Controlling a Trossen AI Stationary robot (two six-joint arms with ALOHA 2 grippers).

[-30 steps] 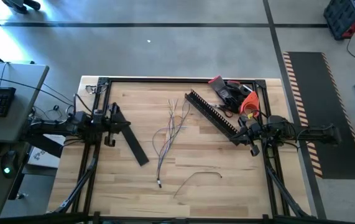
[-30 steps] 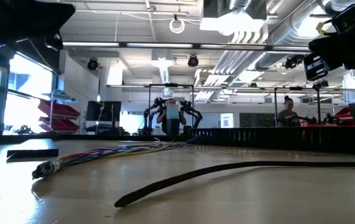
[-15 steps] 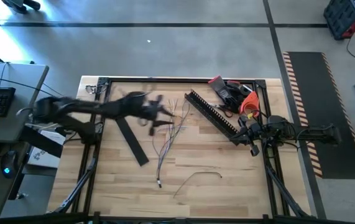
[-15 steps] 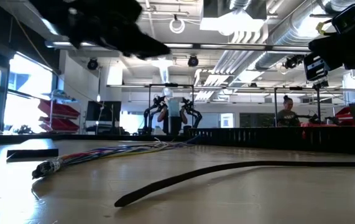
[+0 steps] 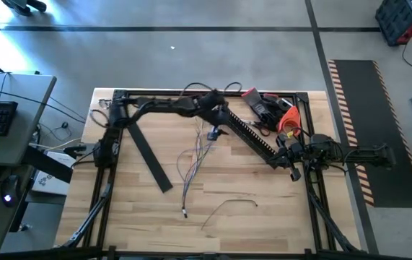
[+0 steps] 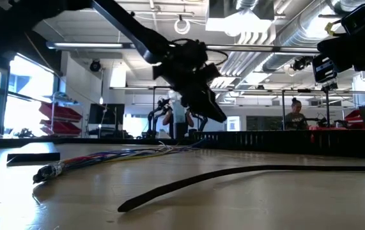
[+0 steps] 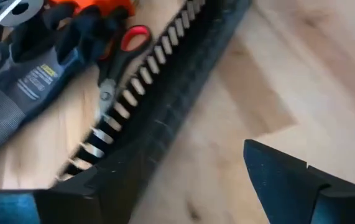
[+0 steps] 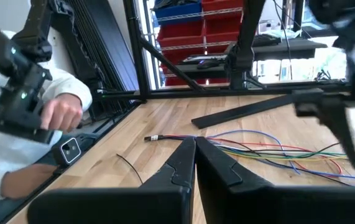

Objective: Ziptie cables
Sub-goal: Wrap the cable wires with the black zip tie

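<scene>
Reaching across the table (image 5: 263, 209), left arm stretched toward the far middle, its left pincer (image 5: 213, 131) hanging above the far end of the cables (image 5: 195, 160), fingers spread apart, holding nothing. Slotted black bar (image 5: 247, 133) lies diagonal just right of it, touching nothing of the bundle that I can tell. Cables run mid-table, far end fanned, near end with a plug. Zip tie (image 5: 229, 206) sits near, apart from the bundle. Right pincer (image 8: 194, 163) waits at right edge, fingers pressed together, empty. Best come down on the slotted bar and shift it.

grey glove (image 7: 22, 93), label print illegible
</scene>
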